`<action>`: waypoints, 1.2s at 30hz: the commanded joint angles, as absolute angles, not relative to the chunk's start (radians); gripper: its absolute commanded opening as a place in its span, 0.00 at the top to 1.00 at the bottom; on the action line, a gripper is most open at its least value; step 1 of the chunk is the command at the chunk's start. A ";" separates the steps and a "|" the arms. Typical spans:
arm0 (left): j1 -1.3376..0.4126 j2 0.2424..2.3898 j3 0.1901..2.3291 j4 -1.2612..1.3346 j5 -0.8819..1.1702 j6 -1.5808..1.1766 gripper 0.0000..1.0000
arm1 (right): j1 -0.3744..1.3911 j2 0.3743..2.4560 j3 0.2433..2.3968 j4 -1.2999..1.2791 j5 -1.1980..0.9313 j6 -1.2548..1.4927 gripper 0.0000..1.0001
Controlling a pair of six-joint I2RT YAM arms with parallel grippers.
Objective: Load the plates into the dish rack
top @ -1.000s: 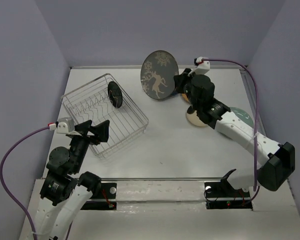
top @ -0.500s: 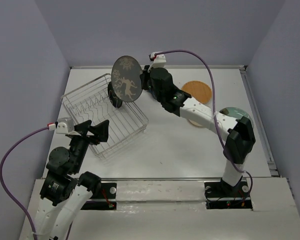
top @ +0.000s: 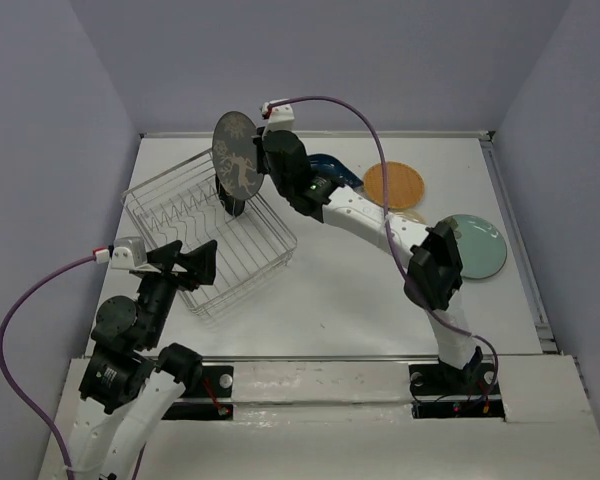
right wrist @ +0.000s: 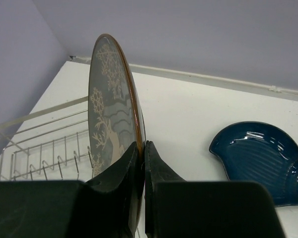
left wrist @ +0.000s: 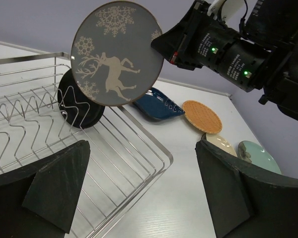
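My right gripper (top: 261, 165) is shut on the rim of the grey deer plate (top: 236, 155) and holds it upright on edge above the far right side of the dish rack (top: 280, 236). The right wrist view shows both fingers (right wrist: 156, 168) pinching the plate (right wrist: 109, 114). A glossy black plate (top: 232, 203) stands in the rack's tines just below it. My left gripper (top: 186, 262) is open and empty over the rack's near corner (left wrist: 156, 148). The deer plate (left wrist: 116, 52) hangs above the black plate (left wrist: 79, 106) in that view.
On the table right of the rack lie the dark blue leaf-shaped dish (top: 330, 170), the orange plate (top: 393, 185), the cream plate (left wrist: 221, 145), partly behind my right arm, and the pale teal plate (top: 480, 245). Purple walls close in the back and sides.
My right arm has swung left with the deer plate, from over the table's middle to over the rack's far side, uncovering the blue and orange dishes. The left arm has not moved.
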State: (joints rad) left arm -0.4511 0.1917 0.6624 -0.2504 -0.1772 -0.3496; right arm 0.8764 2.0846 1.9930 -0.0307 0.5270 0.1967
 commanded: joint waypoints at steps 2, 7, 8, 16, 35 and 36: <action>-0.449 0.179 0.661 -0.196 -0.187 -0.348 0.01 | 0.902 2.126 2.161 0.091 0.589 0.167 0.93; -0.448 0.176 0.661 -0.196 -0.186 -0.347 0.01 | 0.911 2.187 2.229 0.058 0.611 0.143 0.93; -0.448 0.176 0.661 -0.196 -0.186 -0.347 0.01 | 0.922 2.194 2.235 0.057 0.621 0.137 0.93; -0.451 0.176 0.661 -0.196 -0.186 -0.348 0.01 | 0.956 2.292 2.312 0.051 0.699 0.032 0.93; -0.451 0.186 0.661 -0.195 -0.179 -0.351 0.01 | 0.977 2.295 2.267 0.034 0.663 0.033 0.62; -0.449 0.184 0.660 -0.193 -0.179 -0.351 0.01 | 0.977 2.275 2.254 0.028 0.660 0.040 0.59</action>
State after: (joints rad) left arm -0.4515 0.1902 0.6624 -0.2508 -0.1768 -0.3504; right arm 0.9756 2.3642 2.2597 -0.0292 0.6502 0.0147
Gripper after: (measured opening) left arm 0.990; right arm 0.370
